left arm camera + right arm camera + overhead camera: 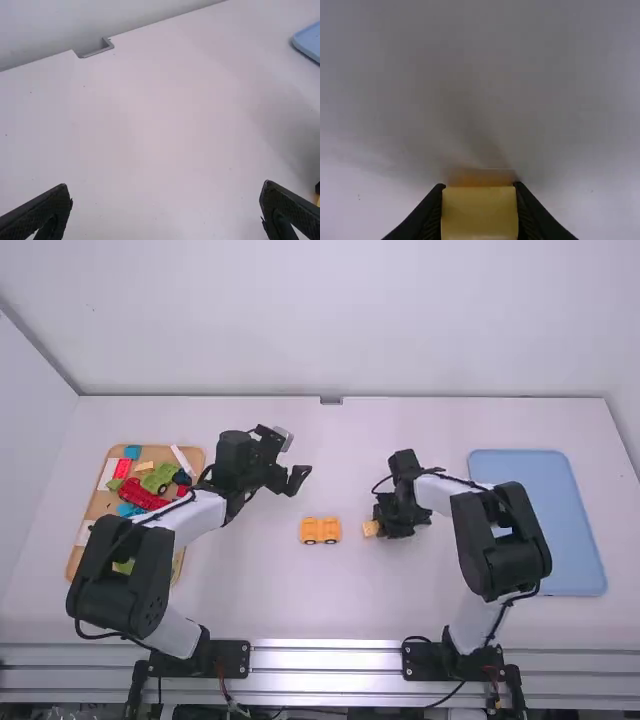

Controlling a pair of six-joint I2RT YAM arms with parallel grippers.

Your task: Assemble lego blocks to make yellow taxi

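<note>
While the right claw (379,527) is gripping a yellow block (480,215), the left claw (298,480) is hanging above the table (270,590) with nothing between its fingers. In the left wrist view, those fingers are standing wide apart, one toward each side, and only bare white tabletop is showing between them. In the right wrist view, the right claw (480,187) is pressing the block from both sides, its fingers held apart by the block's width, and a blurred orange patch (481,177) is showing just beyond the block's edge. Whether the block is touching the tabletop is staying unclear. The yellow toy car (320,530) is sitting on the table between the two arms, near the held block but apart from it, with dark wheels showing along its near side. Over to the left, a wooden tray (75,558) is holding loose pieces, among them a long red piece (142,495), a green piece (158,478) and a blue block (132,452), and the left arm is crossing above part of it. Over to the right, a blue tray (575,540) is lying flat, partly hidden beneath the right arm.
</note>
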